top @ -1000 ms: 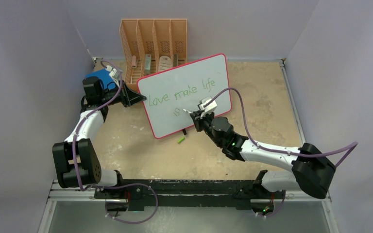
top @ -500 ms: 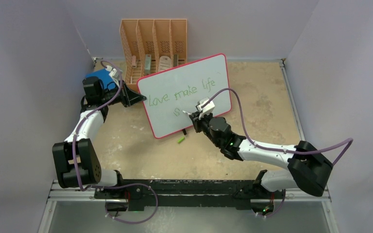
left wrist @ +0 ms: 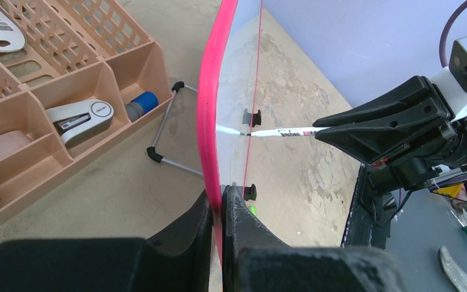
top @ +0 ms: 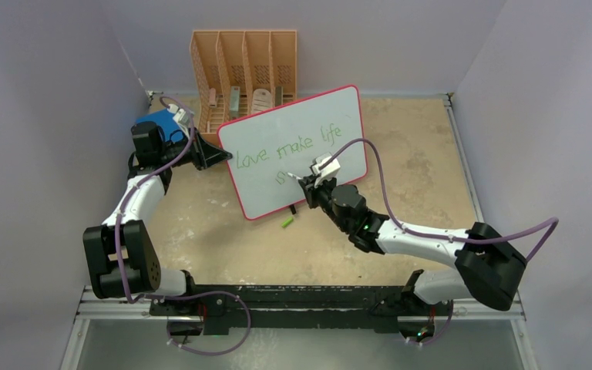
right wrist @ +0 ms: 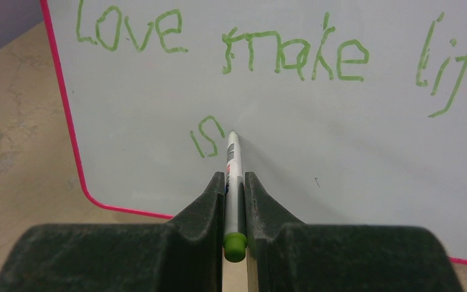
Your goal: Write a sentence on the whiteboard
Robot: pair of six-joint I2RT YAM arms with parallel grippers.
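Two lines are being built up on the whiteboard, which is being kept upright near the middle of the table, just in front of the orange organizer. Its pink left rim is being pinched between the pressed-together fingers of the left gripper. The sentence is being written in green: "love make life" is being shown across the top line, and only a first pair of strokes is being shown below it. The marker is being clamped at its barrel by the right gripper, and its tip appears to be being pressed to the board just right of those strokes. The step in hand is judged to be the lettering of the second line, so the task is being taken as past halfway. For the next move, light and even contact is being called for, with small strokes being carried rightward along a level line. A firm hold on the rim is being required too, lest the board be tipped or slid by the push.
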